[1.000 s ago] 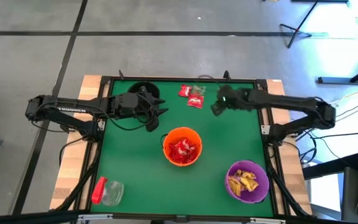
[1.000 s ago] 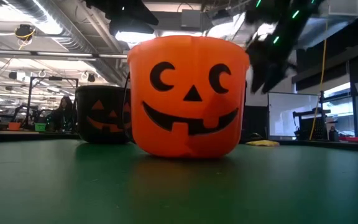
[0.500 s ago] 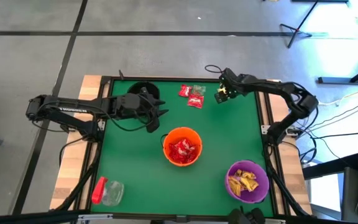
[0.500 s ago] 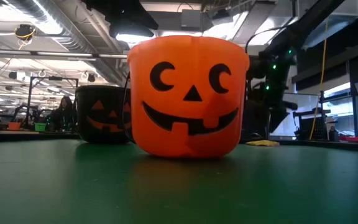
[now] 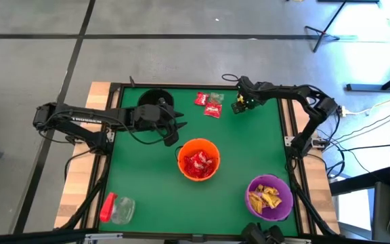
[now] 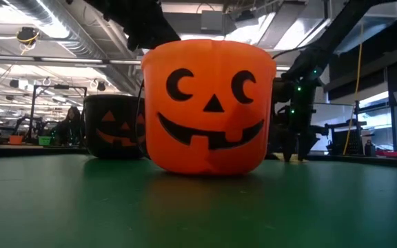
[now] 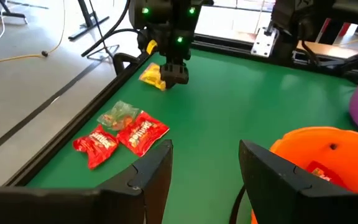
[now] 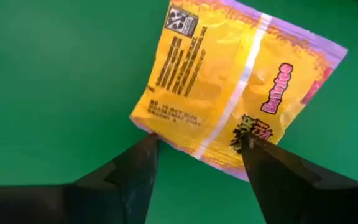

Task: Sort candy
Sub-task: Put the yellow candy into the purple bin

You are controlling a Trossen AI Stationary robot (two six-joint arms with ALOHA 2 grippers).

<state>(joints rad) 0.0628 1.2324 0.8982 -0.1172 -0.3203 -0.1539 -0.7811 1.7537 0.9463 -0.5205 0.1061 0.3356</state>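
Note:
A yellow candy packet [image 8: 229,74] lies flat on the green table [image 5: 249,146] near its far right corner. My right gripper [image 8: 197,155] is open, pointing down over it, one finger at each side of the packet's edge; in the left wrist view it stands on the packet [image 7: 152,76]. Two red packets [image 5: 207,105] and a greenish one [image 7: 120,114] lie to the left of it. My left gripper [image 5: 175,129] hovers open, left of the orange pumpkin bucket [image 5: 198,159], with nothing between its fingers.
The orange bucket holds red packets; a purple bucket [image 5: 270,196] at the near right holds yellow ones. A black bucket [image 5: 156,99] stands at the far left beside my left arm. A red-capped clear jar [image 5: 117,209] lies at the near left corner.
My right gripper has swung toward the table's far edge, tipped to point steeply down, and come down over the yellow packet. My left gripper has crept a little toward the orange bucket. The packets have not moved.

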